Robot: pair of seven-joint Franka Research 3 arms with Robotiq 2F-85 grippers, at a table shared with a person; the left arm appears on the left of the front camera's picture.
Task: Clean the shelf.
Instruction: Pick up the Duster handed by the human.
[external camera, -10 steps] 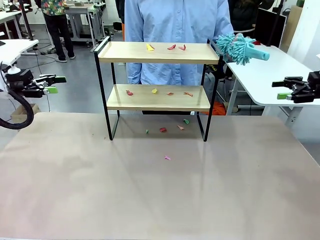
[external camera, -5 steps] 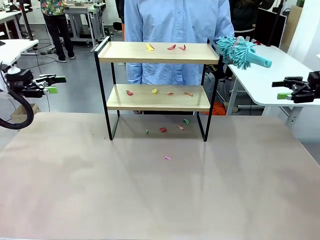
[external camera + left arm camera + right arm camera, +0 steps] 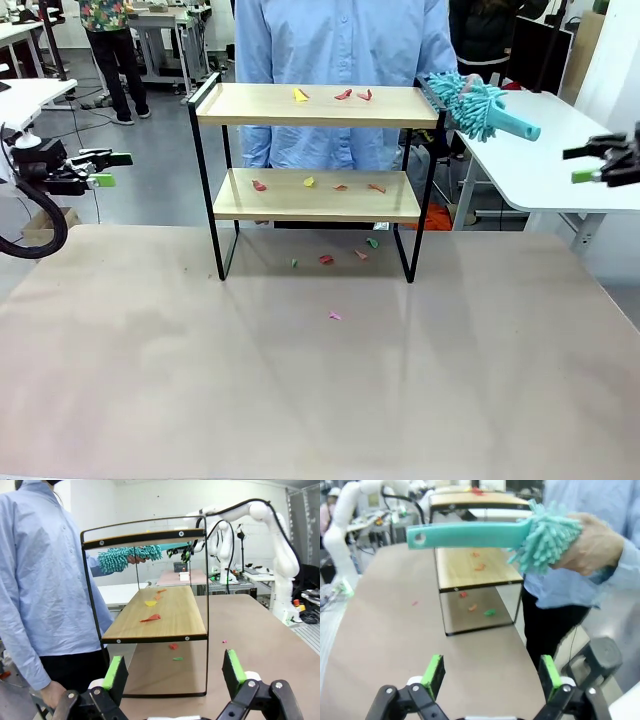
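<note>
Aloft, left hand (image 3: 112, 169) and right hand (image 3: 576, 165) agape, flanking shelf (image 3: 250, 104).

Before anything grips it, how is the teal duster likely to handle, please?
The duster probably feels light: the person's hand holds it level from one end. Its flat handle looks rigid; the fluffy head should squash.

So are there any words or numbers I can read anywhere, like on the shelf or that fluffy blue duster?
None: no word, number or sign can be read in these pictures.
The shelf: plain wooden boards in a black frame, no print.
The duster: no label shows on its fluffy head or handle.
The person's shirt: plain, no writing.
</note>
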